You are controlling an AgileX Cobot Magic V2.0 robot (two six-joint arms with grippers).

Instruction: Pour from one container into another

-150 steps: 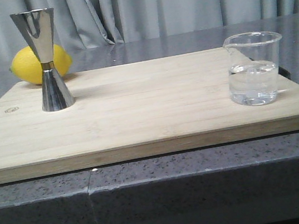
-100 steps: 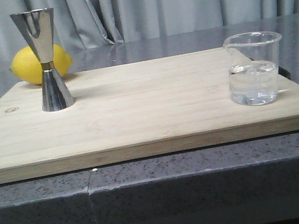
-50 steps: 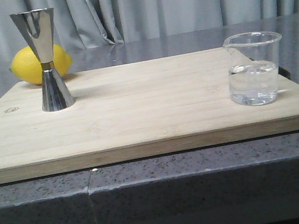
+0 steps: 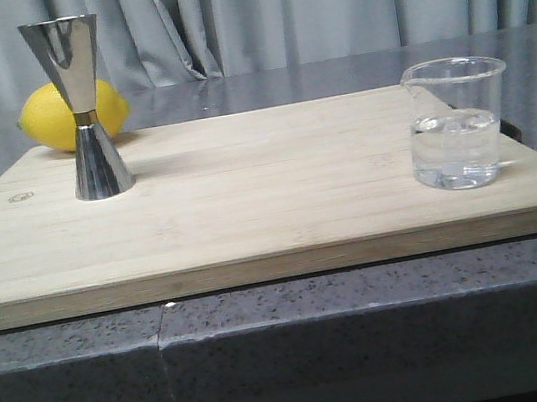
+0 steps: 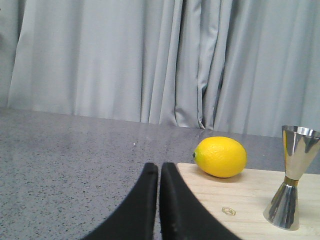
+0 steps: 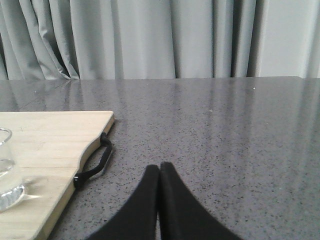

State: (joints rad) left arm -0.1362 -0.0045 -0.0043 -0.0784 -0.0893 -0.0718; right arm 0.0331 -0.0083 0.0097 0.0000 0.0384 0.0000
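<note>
No item had shifted since the earlier frames. One beaker (image 4: 459, 122) stood upright on the board's (image 4: 268, 196) near right; one jigger (image 4: 83, 107) stood far left, one lemon (image 4: 59, 116) behind it. Left gripper (image 5: 159, 167) and right gripper (image 6: 159, 169) were pressed together, holding nothing.

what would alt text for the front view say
A wooden cutting board on a grey counter holds a steel jigger standing at its left and a glass beaker of clear liquid at its right. A lemon sits behind the jigger.
</note>
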